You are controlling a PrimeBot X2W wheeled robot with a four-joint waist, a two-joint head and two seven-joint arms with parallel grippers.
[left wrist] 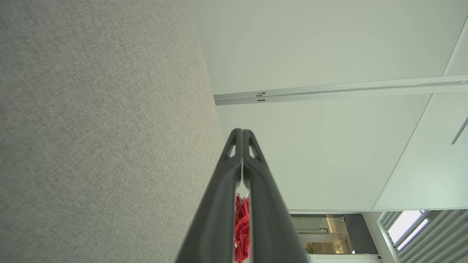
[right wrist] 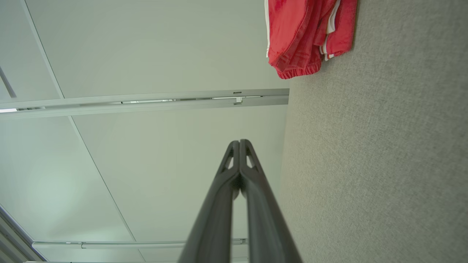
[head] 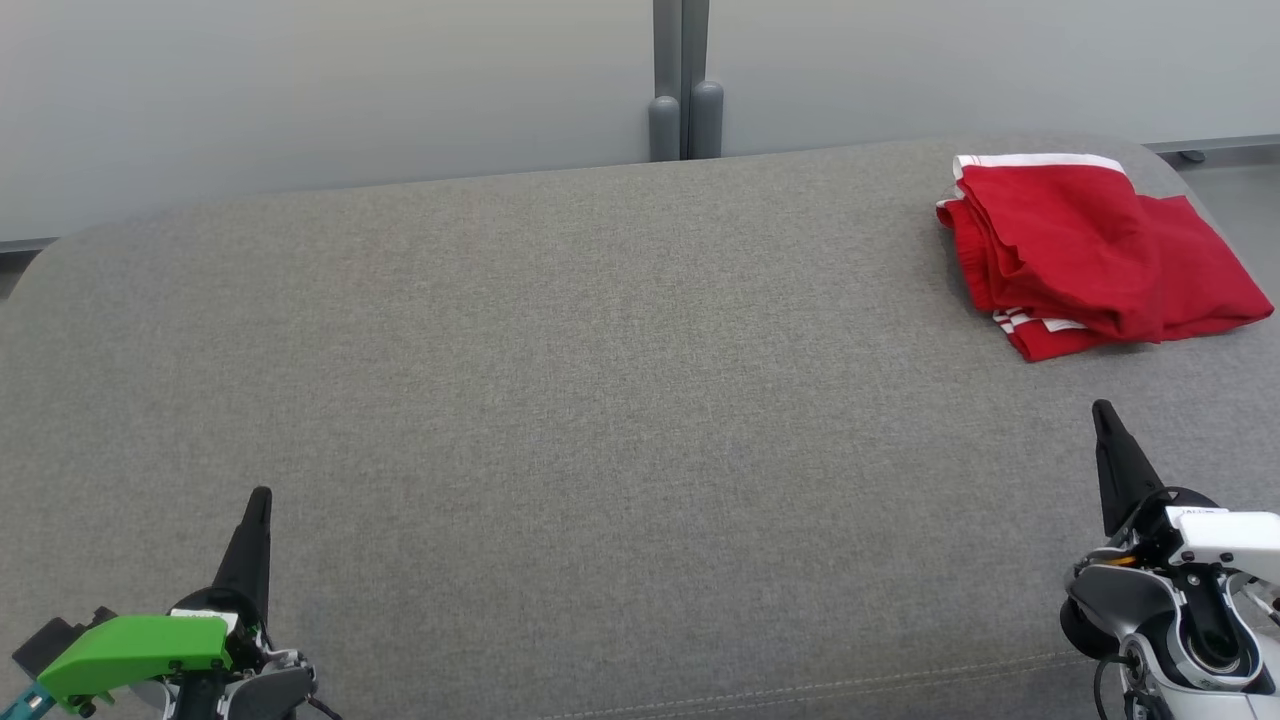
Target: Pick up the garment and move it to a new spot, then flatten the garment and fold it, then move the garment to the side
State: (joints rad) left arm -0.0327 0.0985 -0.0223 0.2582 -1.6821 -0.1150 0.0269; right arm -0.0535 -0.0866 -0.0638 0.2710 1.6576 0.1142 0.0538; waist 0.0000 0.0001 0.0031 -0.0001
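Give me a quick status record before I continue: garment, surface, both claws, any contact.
garment: red with white trim, bunched in layers at the far right of the surface
surface: grey fabric cushion, garment lying on it
left claw: shut, holding nothing, near left
right claw: shut, holding nothing, near right, short of the garment
contact: neither claw touches the garment

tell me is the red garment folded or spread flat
Folded, roughly: the red garment lies in stacked layers on the grey surface, white-striped edges doubled under.

Office-like room: pale partition panels (head: pixel 300 90) behind grey upholstered surface (head: pixel 600 400).
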